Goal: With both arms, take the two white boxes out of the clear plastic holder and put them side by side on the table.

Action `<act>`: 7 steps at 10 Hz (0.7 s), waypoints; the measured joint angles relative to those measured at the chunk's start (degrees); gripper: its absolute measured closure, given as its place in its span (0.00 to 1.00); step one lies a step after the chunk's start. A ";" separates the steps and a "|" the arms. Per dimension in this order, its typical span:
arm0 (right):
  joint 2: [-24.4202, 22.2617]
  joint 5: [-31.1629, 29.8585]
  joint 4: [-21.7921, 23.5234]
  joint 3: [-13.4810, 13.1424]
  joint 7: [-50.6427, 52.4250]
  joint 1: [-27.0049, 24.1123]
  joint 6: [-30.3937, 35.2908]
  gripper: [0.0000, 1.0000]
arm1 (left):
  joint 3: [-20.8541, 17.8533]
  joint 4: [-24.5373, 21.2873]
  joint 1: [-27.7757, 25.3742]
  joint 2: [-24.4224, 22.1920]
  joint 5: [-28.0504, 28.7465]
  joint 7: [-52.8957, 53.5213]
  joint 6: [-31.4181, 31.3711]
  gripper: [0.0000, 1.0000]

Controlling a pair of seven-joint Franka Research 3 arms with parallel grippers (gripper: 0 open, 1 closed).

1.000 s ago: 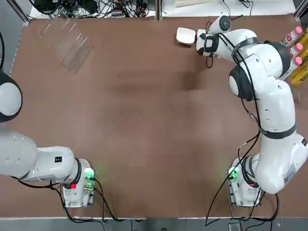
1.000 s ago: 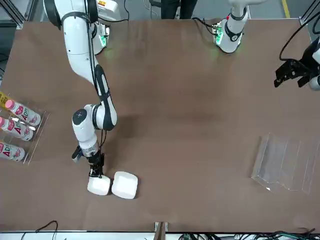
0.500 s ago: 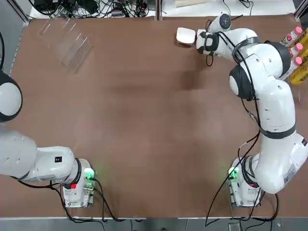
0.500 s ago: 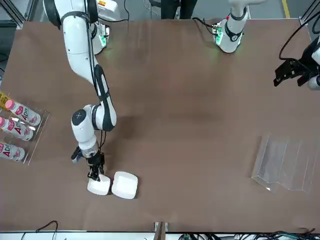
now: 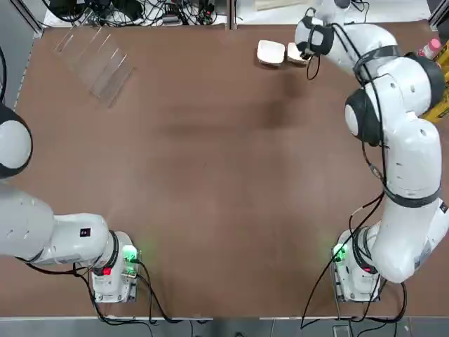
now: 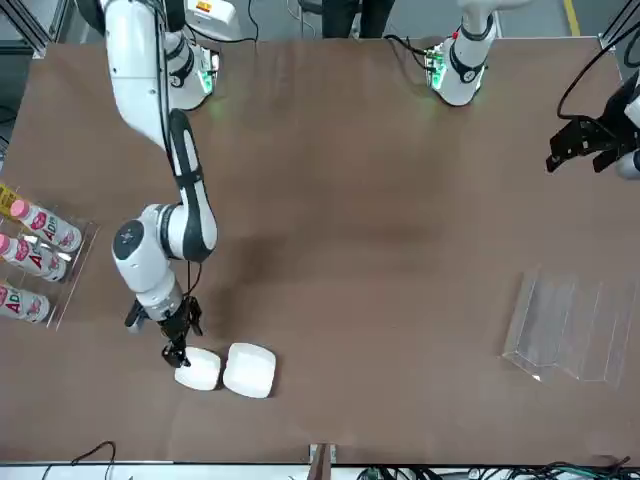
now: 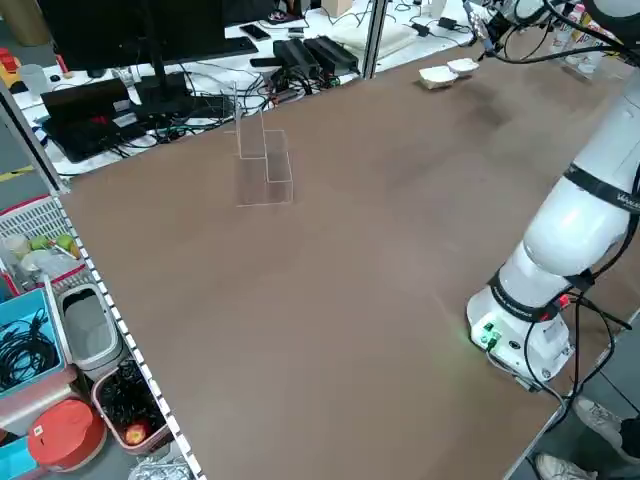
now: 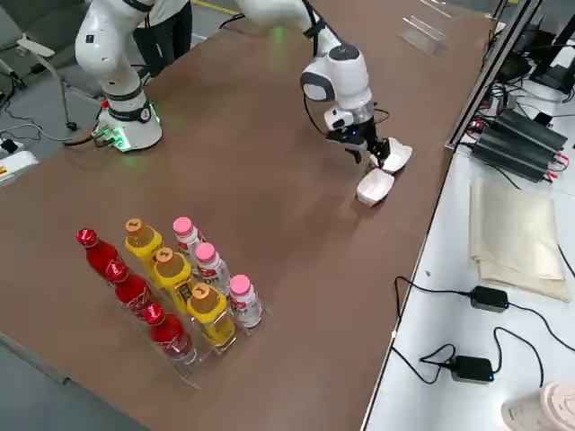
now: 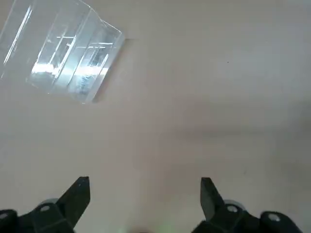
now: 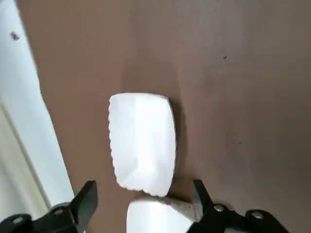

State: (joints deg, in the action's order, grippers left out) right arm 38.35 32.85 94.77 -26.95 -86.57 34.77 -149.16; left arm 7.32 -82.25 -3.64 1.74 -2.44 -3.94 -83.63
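**A:** From overhead, where are the two white boxes (image 5: 279, 53)?

**B:** Side by side, touching, at the far edge of the bench (image 5: 210, 175), their row running along that edge. The clear plastic holder (image 5: 95, 57) sits empty in the far left corner.

**A:** And from the front?

**B:** The right gripper (image 6: 176, 352), fingers spread, hangs just above the outer box, holding nothing. The left gripper (image 6: 585, 148) hovers spread near its own side, well apart.

**A:** The right wrist view?

**B:** One box's long axis runs straight away from the fingers.
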 joint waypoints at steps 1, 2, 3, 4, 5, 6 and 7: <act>-2.32 -0.48 -0.15 -0.97 4.88 0.07 4.27 0.09 | 0.01 0.02 0.00 0.00 -0.03 0.00 0.01 0.00; -4.25 -2.11 -0.35 -2.23 11.13 0.10 8.41 0.02 | 0.02 0.04 0.00 -0.01 -0.05 0.00 0.03 0.00; -5.85 -4.19 -0.50 -3.04 16.77 0.09 11.16 0.00 | 0.04 0.05 0.00 -0.03 -0.06 0.00 0.04 0.00; -6.78 -5.23 -0.53 -3.12 20.57 0.12 11.91 0.00 | 0.04 0.06 0.00 -0.04 -0.06 -0.01 0.09 0.00; -6.99 -5.89 -0.80 -2.83 24.53 0.47 11.87 0.00 | 0.05 0.06 0.01 -0.04 -0.07 -0.01 0.29 0.00; -6.99 -6.65 -1.28 -2.45 31.42 1.53 11.88 0.00 | 0.07 0.07 0.02 -0.04 -0.07 -0.01 0.47 0.00; -7.02 -6.96 -1.50 -2.37 40.67 3.41 12.20 0.00 | 0.10 0.07 0.04 -0.04 -0.08 -0.01 0.51 0.00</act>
State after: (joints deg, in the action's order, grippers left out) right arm 31.33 25.89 93.28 -29.32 -45.91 38.19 -136.96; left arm 7.42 -82.18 -3.59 1.70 -2.52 -3.96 -83.12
